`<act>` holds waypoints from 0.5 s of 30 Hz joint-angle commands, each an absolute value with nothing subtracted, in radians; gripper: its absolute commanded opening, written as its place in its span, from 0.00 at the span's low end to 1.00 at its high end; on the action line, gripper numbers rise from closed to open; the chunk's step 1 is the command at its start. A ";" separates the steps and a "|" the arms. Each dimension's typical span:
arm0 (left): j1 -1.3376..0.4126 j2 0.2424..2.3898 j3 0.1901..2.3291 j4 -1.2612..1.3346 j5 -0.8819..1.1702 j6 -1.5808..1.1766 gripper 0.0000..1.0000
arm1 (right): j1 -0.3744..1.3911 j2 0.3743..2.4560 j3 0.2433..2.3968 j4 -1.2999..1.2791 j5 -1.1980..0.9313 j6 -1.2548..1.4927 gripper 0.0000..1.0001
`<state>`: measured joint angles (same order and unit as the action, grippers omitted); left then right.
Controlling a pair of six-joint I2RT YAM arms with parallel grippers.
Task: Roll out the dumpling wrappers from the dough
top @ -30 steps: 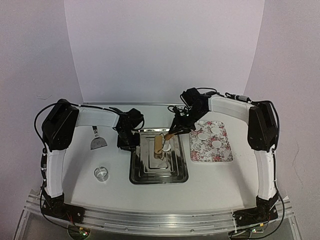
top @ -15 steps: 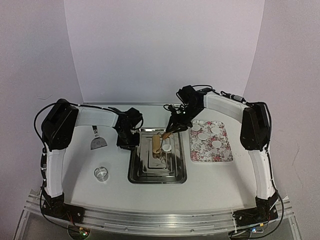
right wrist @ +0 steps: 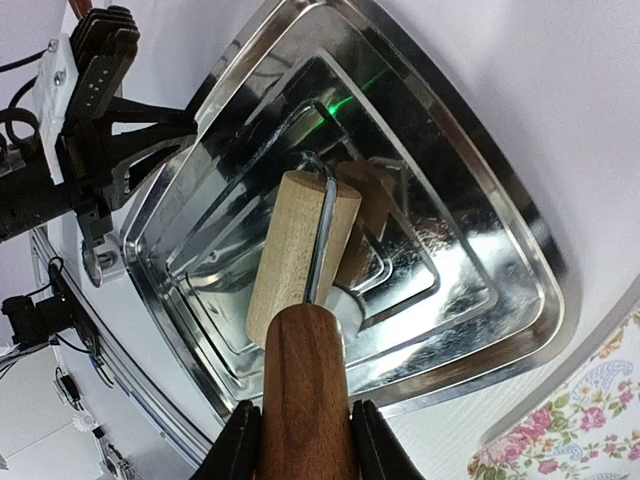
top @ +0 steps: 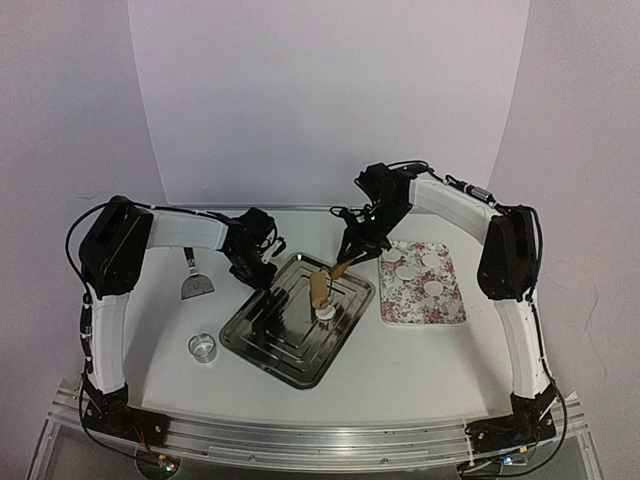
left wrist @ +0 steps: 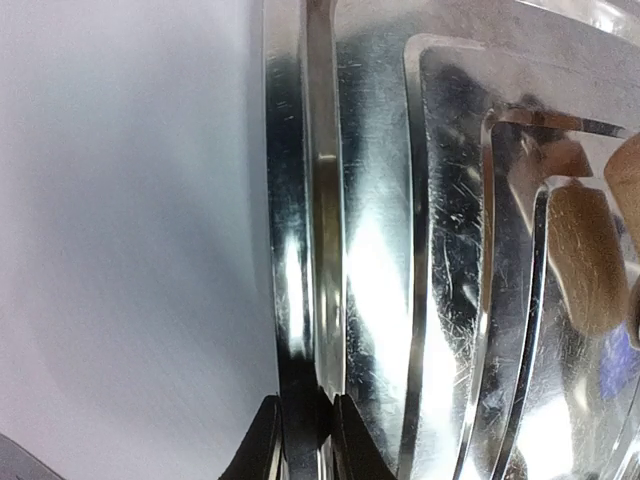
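Dumpling wrappers (top: pixel 405 271), four flat white discs, lie finished on the floral rectangular plate (top: pixel 445 308); right gripper (right wrist: pixel 303 440) clasps the wooden roller (right wrist: pixel 292 255) over a fifth dough piece (top: pixel 327 312) in the steel tray (top: pixel 262 335), left gripper (left wrist: pixel 305 445) pinching its rim.

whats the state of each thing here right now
tray: skewed, rim pinched by left gripper
roller: handle held by right gripper, barrel on dough
dough: in tray, under roller
wrappers: four, flat on floral plate
ring cutter: upright on table, untouched
scraper: flat on table, untouched

White-shelled arms (top: pixel 190 232), bulky black joints, looping cables (top: pixel 68 243); left tool (left wrist: pixel 305 445) and right tool (right wrist: pixel 303 445) both black.
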<state>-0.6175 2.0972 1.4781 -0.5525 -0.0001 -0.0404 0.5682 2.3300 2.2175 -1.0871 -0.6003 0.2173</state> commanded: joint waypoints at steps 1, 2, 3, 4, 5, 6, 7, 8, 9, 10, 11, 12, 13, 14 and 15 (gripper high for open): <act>-0.623 2.123 1.534 -0.551 -0.053 0.235 0.02 | 0.557 2.154 2.166 -1.106 -0.585 0.213 0.00; -0.623 2.132 1.553 -0.550 -0.048 0.246 0.03 | 0.552 2.137 2.148 -1.107 -0.583 0.213 0.00; -0.623 2.142 1.575 -0.550 -0.042 0.251 0.06 | 0.547 2.121 2.133 -1.107 -0.582 0.212 0.00; -0.623 2.153 1.602 -0.551 -0.037 0.249 0.09 | 0.542 2.104 2.121 -1.107 -0.584 0.210 0.00; -0.623 2.161 1.623 -0.552 -0.024 0.239 0.11 | 0.537 2.092 2.110 -1.108 -0.596 0.207 0.00; -0.623 2.168 1.640 -0.551 -0.012 0.224 0.13 | 0.532 2.085 2.097 -1.111 -0.619 0.199 0.00; -0.623 2.173 1.657 -0.547 -0.005 0.200 0.18 | 0.529 2.078 2.080 -1.119 -0.649 0.185 0.00; -0.623 2.178 1.674 -0.545 0.010 0.176 0.22 | 0.529 2.073 2.064 -1.128 -0.667 0.165 0.00; -0.623 2.182 1.689 -0.544 0.022 0.146 0.26 | 0.529 2.069 2.047 -1.138 -0.683 0.145 0.00; -0.623 2.183 1.701 -0.544 0.027 0.104 0.30 | 0.529 2.065 2.026 -1.150 -0.696 0.128 0.00; -0.623 2.180 1.707 -0.545 0.021 0.063 0.36 | 0.529 2.059 2.006 -1.161 -0.698 0.109 0.00; -0.623 2.170 1.708 -0.545 0.015 0.023 0.41 | 0.529 2.051 1.987 -1.164 -0.691 0.096 0.00; -0.623 2.159 1.707 -0.546 0.011 -0.023 0.46 | 0.529 2.043 1.969 -1.166 -0.682 0.085 0.00; -0.622 2.145 1.701 -0.548 0.010 -0.077 0.49 | 0.529 2.036 1.955 -1.165 -0.672 0.076 0.00; -0.623 2.126 1.690 -0.551 0.009 -0.121 0.53 | 0.529 2.033 1.950 -1.165 -0.667 0.064 0.00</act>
